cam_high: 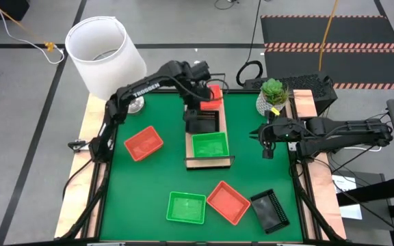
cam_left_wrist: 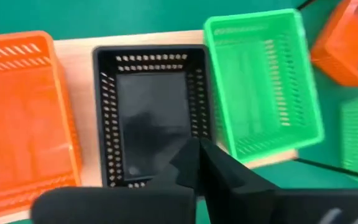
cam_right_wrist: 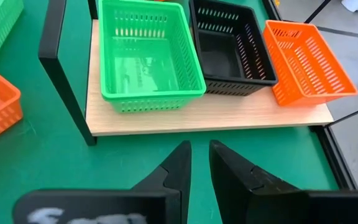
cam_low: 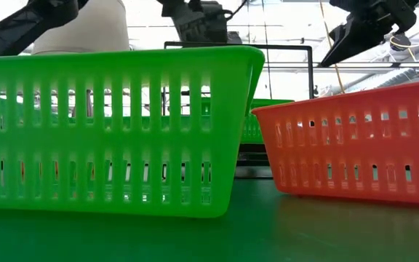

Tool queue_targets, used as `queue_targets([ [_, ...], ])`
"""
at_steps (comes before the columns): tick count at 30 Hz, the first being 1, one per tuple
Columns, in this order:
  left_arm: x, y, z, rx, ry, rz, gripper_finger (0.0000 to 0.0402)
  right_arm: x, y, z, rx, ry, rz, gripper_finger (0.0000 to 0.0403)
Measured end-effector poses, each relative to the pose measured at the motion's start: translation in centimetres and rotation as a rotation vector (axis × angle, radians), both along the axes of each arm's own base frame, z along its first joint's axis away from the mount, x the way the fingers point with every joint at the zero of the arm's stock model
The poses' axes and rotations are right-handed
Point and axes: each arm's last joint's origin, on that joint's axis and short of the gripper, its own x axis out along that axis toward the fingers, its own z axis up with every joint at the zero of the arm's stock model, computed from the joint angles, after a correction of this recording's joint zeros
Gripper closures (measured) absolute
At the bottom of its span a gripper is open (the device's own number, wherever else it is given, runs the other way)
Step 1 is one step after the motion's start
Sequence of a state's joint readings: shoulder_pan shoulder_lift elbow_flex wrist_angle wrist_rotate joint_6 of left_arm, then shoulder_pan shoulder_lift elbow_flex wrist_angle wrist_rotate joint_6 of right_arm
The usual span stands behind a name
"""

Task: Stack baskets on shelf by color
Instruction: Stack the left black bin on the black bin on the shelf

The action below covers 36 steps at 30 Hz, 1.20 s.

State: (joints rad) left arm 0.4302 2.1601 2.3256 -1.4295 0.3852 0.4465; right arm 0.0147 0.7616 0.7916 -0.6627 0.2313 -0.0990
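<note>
Hovering with jaws shut and empty, the left gripper (cam_high: 209, 96) is sitting over the black basket (cam_high: 204, 120) mid-shelf. Right gripper (cam_high: 268, 145) is waiting right of the shelf (cam_high: 191, 161), fingers narrowly apart. Shelf is carrying one orange basket (cam_right_wrist: 307, 62), one black, one green basket (cam_high: 210, 145); four loose baskets (cam_high: 186, 207) are lying on the green mat (cam_high: 163, 174), so stacking looks barely begun. Slatted plastic, pale wood plank.

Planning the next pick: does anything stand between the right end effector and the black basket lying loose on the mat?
Nothing visible does. The right end effector hangs above bare mat, and the loose black basket lies very close to the orange basket beside it.
</note>
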Motion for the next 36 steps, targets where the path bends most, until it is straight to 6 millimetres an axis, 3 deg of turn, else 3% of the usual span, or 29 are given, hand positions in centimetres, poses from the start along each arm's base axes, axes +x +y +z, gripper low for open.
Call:
queue_targets([
  [8, 1.6, -5.8, -0.2, 0.208, 0.171, 0.142, 0.0396, 0.0, 0.1, -0.8, 0.034, 0.017, -0.002, 0.0349],
  [12, 1.1, -7.6, -0.4, 0.340, 0.303, 0.304, 0.0396, 0.0, 0.1, -1.2, 0.043, 0.015, -0.002, 0.0349],
  [17, 1.4, -9.3, -0.7, 0.368, 0.309, 0.309, 0.0396, 0.3, 0.1, -1.7, 0.043, 0.000, -0.001, 0.0349],
  [21, 1.4, -10.4, -2.1, 0.436, 0.364, 0.354, 0.0396, 0.3, 0.1, -1.7, 0.055, -0.001, 0.012, 0.0349],
  [25, -0.1, -11.0, -3.2, 0.457, 0.374, 0.435, 0.0396, 0.5, 0.2, -1.5, 0.073, -0.029, 0.034, 0.0349],
  [28, -2.7, -11.3, -4.2, 0.446, 0.373, 0.528, 0.0396, 0.5, 0.3, -1.5, 0.083, -0.030, 0.046, 0.0349],
  [33, -7.0, -12.4, -3.7, 0.395, 0.088, 0.570, 0.0396, 0.6, 0.3, -1.4, 0.092, -0.043, 0.061, 0.0349],
  [36, -8.9, -12.2, -5.1, 0.428, -0.048, 0.532, 0.0396, 0.8, 0.3, -1.1, 0.090, -0.076, 0.063, 0.0349],
])
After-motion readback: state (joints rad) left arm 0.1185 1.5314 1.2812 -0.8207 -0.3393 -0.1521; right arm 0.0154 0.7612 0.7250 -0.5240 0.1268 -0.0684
